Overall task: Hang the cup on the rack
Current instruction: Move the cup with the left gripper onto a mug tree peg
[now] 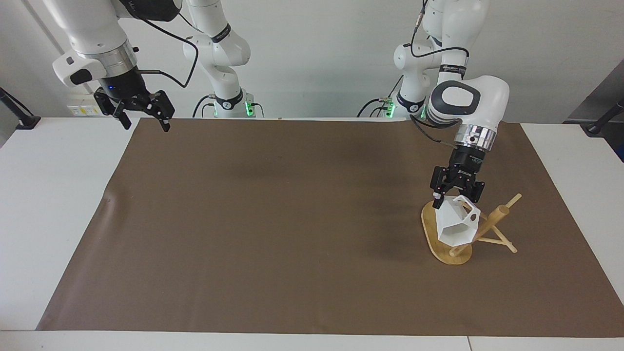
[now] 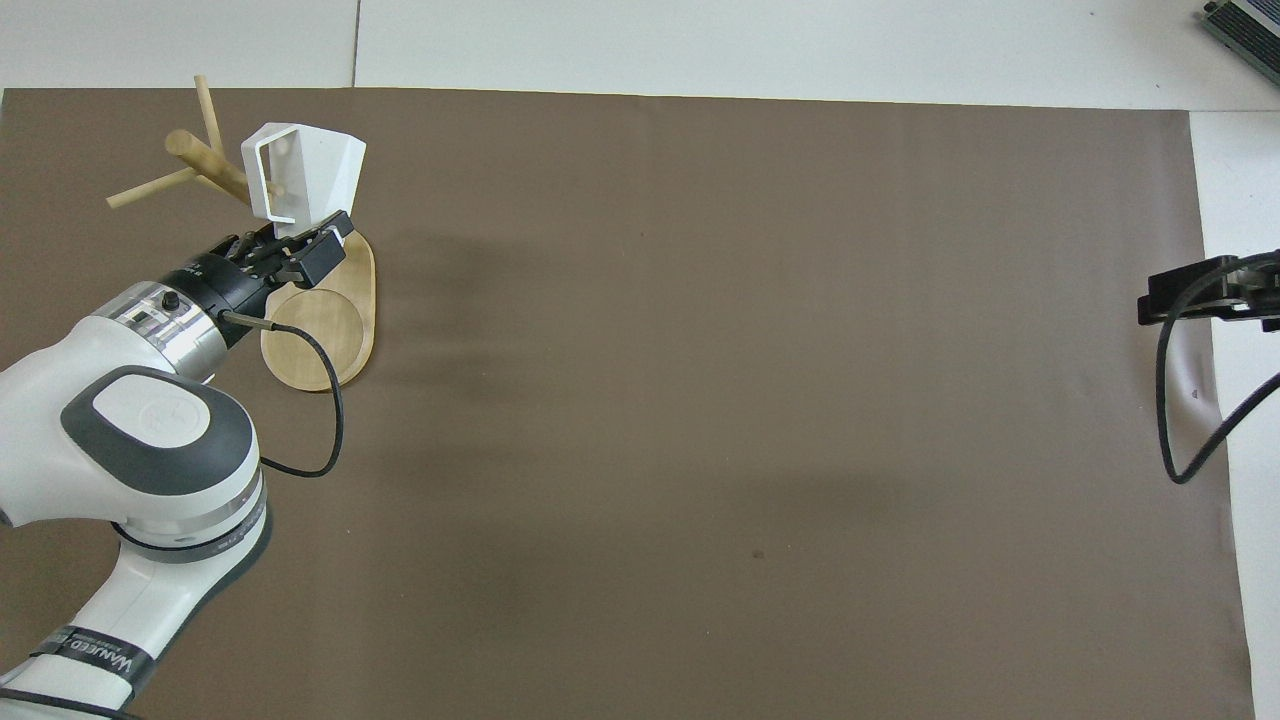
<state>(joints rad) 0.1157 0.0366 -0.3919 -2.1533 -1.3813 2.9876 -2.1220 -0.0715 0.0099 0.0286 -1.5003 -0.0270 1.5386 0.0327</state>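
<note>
Your left claw (image 1: 457,195) is pinched shut on the cup (image 1: 456,225), gripping it at the top by the handle side, over the rack (image 1: 480,231) at the left arm's end of the table (image 1: 53,195). The cup is clear of the base and lies tilted, its long axis slanting; its open mouth faces the far edge of the table, away from the robots and somewhat downward.

From the facing camera you see into that faceted mouth, and you see the rack's post leaning away from the cup toward the table's end, with pegs sticking out around it. From the overhead camera you get what that view hides: the squarish handle (image 2: 272,187) on the cup's upper side, with a peg (image 2: 232,180) lying right against it; whether the peg passes through the handle you cannot tell. It also shows the oval base (image 2: 325,330) lying nearer the robots than the cup, on the brown mat (image 2: 700,400).

Your right claw (image 1: 143,118) waits spread open, raised over the mat's corner at the right arm's end.
</note>
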